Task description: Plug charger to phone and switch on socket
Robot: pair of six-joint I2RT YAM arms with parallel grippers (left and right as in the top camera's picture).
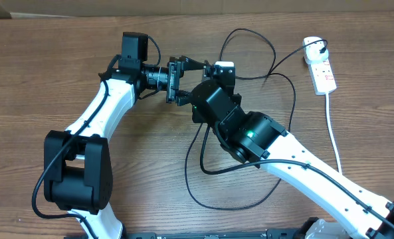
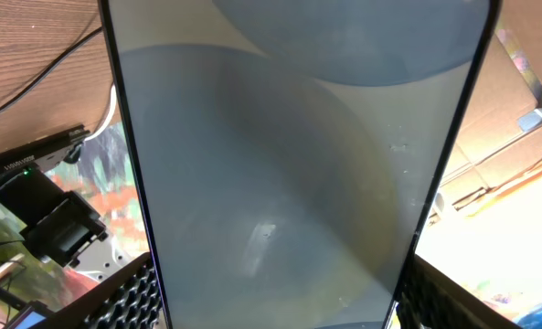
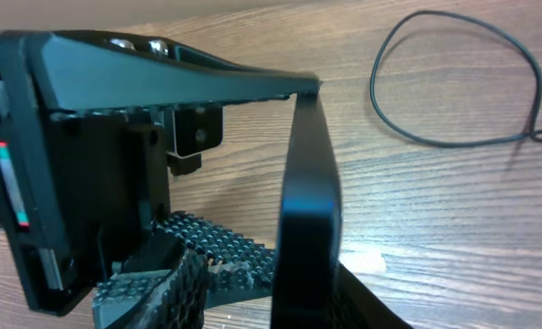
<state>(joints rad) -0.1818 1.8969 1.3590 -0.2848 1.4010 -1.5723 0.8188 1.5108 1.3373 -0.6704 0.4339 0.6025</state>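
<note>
Left wrist view: phone (image 2: pixel 280 164), raised above mid-table, its long edges clamped between the left gripper (image 1: pixel 173 80) fingers. Judged rigid, light, glass-faced, so slippery and fragile; grip the edges, port end free. Right gripper (image 3: pixel 271 283) fingers flank it; closure indeterminate.

My white-and-black left arm (image 1: pixel 107 106) reaches to centre, black two-finger left gripper (image 1: pixel 177 81) clamped. Matching right arm (image 1: pixel 303 169) angles in opposite, right gripper (image 1: pixel 198 66) jaws apart, just beside left's.
</note>
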